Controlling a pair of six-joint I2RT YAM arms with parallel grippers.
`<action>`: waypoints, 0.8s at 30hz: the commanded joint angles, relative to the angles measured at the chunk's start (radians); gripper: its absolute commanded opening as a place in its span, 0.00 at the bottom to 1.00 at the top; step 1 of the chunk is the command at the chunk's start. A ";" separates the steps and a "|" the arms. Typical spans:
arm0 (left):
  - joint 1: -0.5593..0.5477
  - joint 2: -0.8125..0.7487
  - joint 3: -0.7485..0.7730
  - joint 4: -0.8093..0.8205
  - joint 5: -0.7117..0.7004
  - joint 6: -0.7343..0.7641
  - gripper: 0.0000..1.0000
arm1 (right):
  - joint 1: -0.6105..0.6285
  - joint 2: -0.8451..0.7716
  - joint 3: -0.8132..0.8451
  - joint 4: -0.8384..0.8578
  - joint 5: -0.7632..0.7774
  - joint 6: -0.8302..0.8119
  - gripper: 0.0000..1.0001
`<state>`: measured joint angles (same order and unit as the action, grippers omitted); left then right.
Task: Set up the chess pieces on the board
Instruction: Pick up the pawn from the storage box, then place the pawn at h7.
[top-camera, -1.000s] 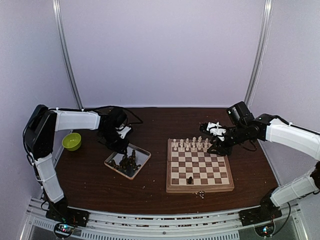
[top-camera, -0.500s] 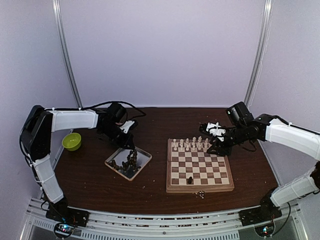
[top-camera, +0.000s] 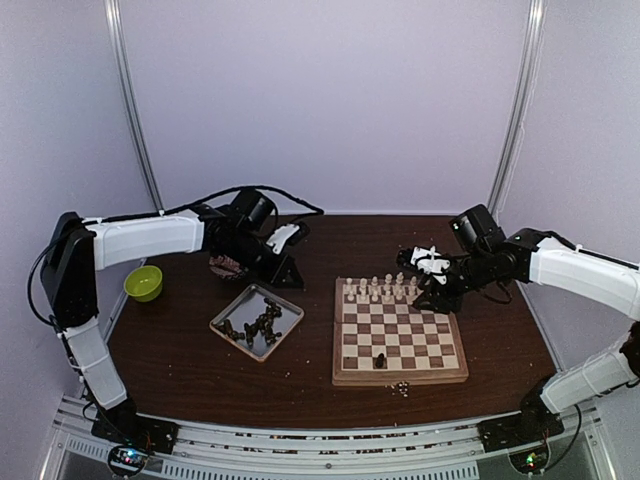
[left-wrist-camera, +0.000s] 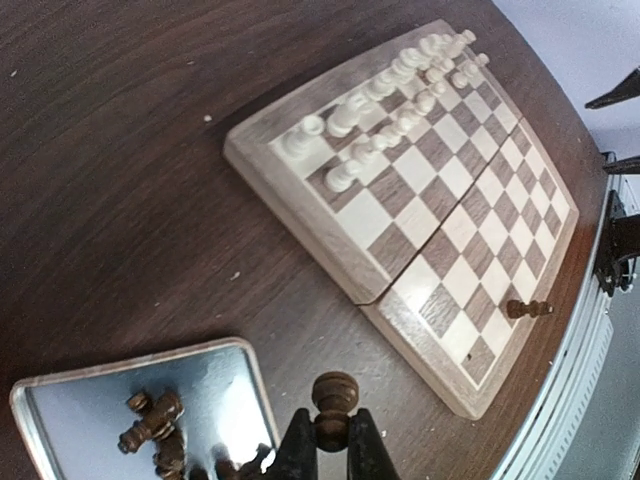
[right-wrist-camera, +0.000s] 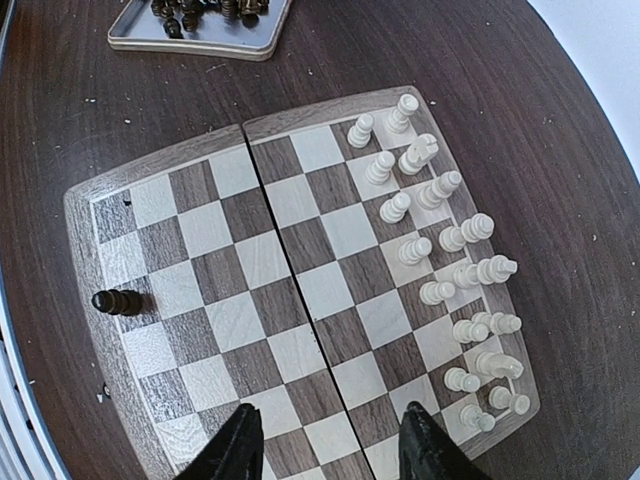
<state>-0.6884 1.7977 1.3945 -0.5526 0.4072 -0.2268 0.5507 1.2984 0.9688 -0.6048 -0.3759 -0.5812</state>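
Left claw (left-wrist-camera: 328, 447) clenched on dark piece (left-wrist-camera: 335, 393), bottom centre, tray (left-wrist-camera: 70, 420) lower left, board (left-wrist-camera: 470, 200) right. Right claw (right-wrist-camera: 330, 445) released, empty, over board, frame bottom; cream pieces (right-wrist-camera: 440, 240) right.

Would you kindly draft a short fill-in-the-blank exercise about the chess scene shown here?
1. The left jaws are shut on a ____ chess piece.
2. Only ____ piece of that colour is on the board.
3. The spare dark pieces lie in a silver ____.
4. The bowl near the left arm is ____.
Missing words: dark; one; tray; green.
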 joint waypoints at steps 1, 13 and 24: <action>-0.082 0.066 0.090 0.013 0.047 0.058 0.03 | 0.006 0.003 -0.012 0.006 0.033 -0.009 0.47; -0.294 0.217 0.267 -0.142 -0.073 0.269 0.03 | -0.006 0.043 0.009 0.053 0.146 0.092 0.47; -0.336 0.273 0.277 -0.180 -0.157 0.329 0.05 | -0.006 0.074 0.016 0.059 0.202 0.099 0.48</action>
<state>-1.0153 2.0506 1.6444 -0.7254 0.3027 0.0635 0.5491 1.3609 0.9691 -0.5613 -0.2161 -0.4934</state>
